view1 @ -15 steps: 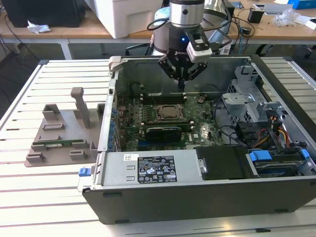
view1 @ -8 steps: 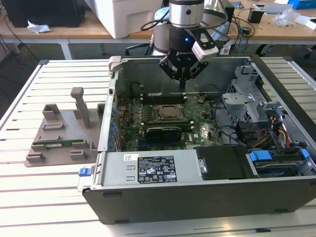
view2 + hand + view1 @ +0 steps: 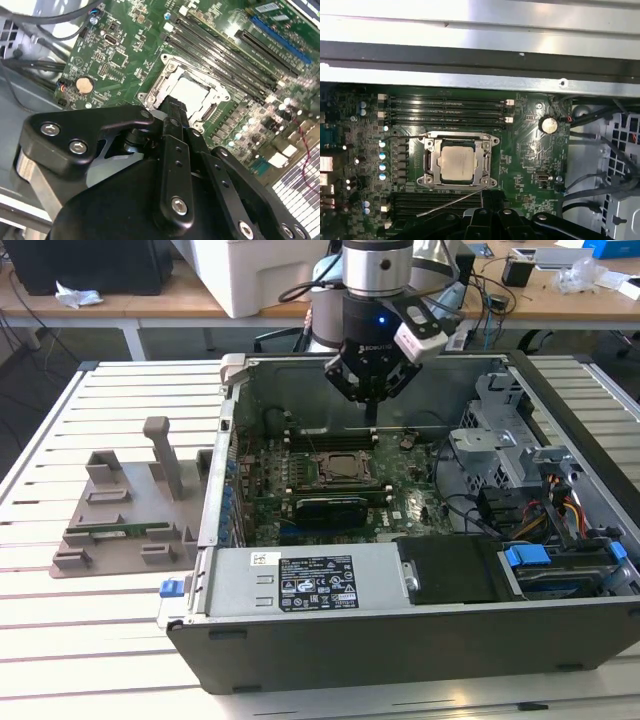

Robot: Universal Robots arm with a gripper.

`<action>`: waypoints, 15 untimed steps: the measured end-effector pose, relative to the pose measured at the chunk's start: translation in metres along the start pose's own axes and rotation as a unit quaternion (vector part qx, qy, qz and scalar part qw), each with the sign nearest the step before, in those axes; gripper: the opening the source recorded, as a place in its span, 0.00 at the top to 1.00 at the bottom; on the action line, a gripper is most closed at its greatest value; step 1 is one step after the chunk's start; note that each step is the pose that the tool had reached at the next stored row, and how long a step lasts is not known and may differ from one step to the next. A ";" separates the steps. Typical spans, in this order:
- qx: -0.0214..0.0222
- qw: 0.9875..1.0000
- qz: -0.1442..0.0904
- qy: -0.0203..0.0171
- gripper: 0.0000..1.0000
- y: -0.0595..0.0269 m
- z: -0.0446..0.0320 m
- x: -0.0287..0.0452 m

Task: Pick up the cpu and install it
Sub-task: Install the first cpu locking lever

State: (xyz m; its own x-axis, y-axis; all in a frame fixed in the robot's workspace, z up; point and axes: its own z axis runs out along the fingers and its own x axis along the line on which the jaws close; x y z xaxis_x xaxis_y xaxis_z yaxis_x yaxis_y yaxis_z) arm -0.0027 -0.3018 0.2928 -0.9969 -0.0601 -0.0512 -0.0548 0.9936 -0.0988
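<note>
Above the open computer case (image 3: 400,640), upper centre of the exterior view: end effector (image 3: 372,400), fingers pinched together, empty. Cpu (image 3: 457,163) sits in socket (image 3: 429,162); seating appears done; latching remains.

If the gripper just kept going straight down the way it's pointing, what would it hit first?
Probably the motherboard right beside the socket where the cpu sits; the gripper hangs above that edge, though depth is hard to judge.
</note>
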 end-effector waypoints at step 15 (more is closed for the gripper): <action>-0.018 0.997 -0.079 -0.010 0.89 0.0000 0.0000 -0.0001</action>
State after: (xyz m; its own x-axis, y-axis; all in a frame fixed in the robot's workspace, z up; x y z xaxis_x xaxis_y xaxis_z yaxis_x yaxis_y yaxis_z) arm -0.0026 -0.3018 0.2927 -0.9743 -0.2179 -0.0571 -0.2137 0.9742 -0.0720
